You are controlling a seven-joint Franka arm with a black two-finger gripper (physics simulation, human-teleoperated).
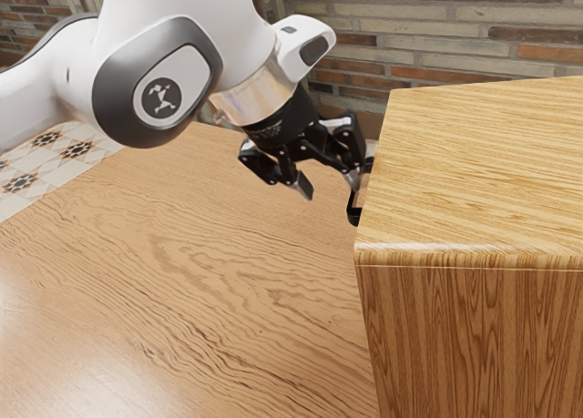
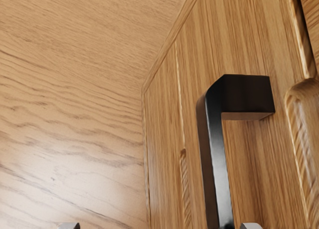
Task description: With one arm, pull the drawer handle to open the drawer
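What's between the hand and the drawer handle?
Nothing: the wrist view shows the drawer handle standing bare between the fingertips of the open hand.

Gripper (image 1: pixel 333 183) seemingly straddles handle (image 2: pixel 217 159) on cabinet (image 1: pixel 474 209) front.

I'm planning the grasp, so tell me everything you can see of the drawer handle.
The drawer handle is a slim black bar, matte like painted metal, with a squared end block bending back into the wooden drawer front. It stands off that front, leaving a gap behind it. The tool is open and straddles the bar, with its fingertips to either side; no contact shows. In the exterior view, the handle peeks out beside the front edge of the cabinet.
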